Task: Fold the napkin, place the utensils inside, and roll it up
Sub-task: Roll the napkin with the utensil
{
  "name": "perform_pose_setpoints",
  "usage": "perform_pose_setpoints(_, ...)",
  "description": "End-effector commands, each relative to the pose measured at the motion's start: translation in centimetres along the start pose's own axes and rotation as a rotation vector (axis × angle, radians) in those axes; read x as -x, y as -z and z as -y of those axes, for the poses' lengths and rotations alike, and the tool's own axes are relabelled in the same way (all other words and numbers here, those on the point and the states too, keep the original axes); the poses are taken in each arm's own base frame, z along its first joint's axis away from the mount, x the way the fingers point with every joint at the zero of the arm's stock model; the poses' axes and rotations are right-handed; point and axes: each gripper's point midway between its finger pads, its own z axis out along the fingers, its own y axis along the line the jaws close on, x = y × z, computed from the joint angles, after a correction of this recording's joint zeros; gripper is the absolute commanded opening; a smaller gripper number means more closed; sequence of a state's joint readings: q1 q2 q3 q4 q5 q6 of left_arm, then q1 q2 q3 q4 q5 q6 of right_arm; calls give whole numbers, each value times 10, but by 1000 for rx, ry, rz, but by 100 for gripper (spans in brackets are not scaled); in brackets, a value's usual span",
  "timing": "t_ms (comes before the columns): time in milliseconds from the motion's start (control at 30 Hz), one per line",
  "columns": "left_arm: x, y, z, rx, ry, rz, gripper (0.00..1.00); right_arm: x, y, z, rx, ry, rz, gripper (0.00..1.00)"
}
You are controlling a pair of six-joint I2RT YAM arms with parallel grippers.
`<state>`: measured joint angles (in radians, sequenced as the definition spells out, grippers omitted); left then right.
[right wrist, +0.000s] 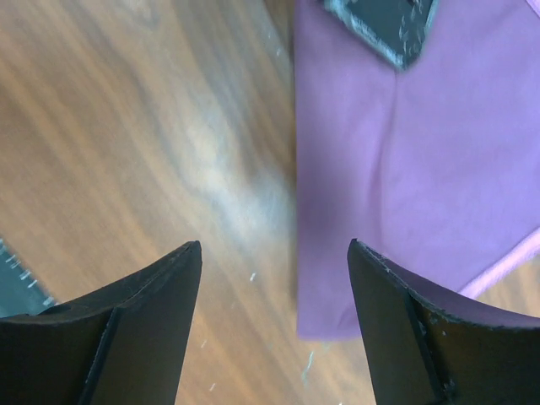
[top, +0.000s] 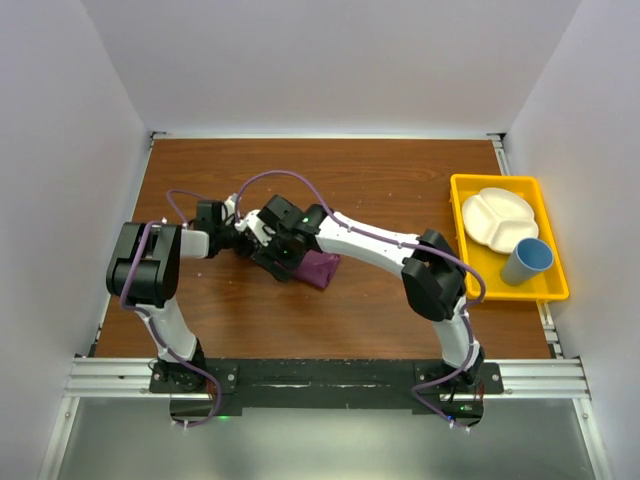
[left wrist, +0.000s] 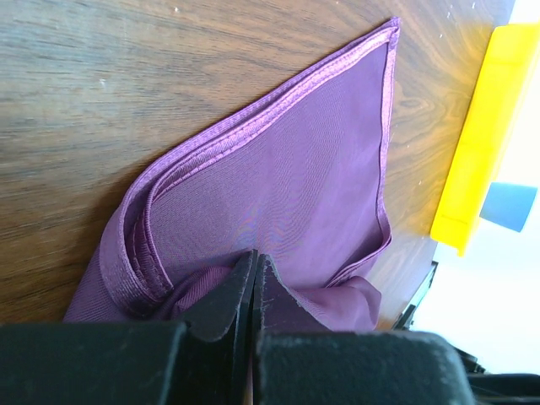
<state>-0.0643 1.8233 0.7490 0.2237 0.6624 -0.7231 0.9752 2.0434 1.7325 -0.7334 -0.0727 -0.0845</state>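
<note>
The plum-purple napkin (left wrist: 304,169) lies folded on the wooden table, its stitched edges stacked along the left. In the top view only part of the napkin (top: 322,270) shows, under the right arm. My left gripper (left wrist: 255,260) is shut, pinching the napkin's near fold; in the top view the left gripper (top: 240,238) sits at the cloth's left end. My right gripper (right wrist: 274,249) is open just above the table, one finger over bare wood and the other over the napkin (right wrist: 405,169) edge. In the top view the right gripper (top: 270,250) is beside the left one. No utensils are in view.
A yellow tray (top: 505,181) stands at the right edge and holds a white divided plate (top: 497,218) and a blue cup (top: 527,261). The tray (left wrist: 494,118) and cup (left wrist: 510,207) also show in the left wrist view. White walls enclose the table.
</note>
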Motion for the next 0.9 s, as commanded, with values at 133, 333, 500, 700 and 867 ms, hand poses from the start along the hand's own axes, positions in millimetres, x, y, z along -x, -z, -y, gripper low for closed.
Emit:
perform_pose_setpoints(133,-27,3,-52,218,111,-92,0,-3,-36,28,-124,72,-23,70)
perform_pose_setpoints(333,-23,3,-46,204,119,-85,0,-16,-54,30,-136,45,-47,54)
perform_pose_setpoints(500,-7,12,-30,205,75,-53,1,-33,-66,26,-129,-14,-80,24)
perform_pose_setpoints(700,36,44,3,245,-49,94,31,-45,-75,9,17,-154,-81,7)
perform_pose_setpoints(867,55,75,30,245,-109,229,45,-46,-72,-9,362,-386,-87,0)
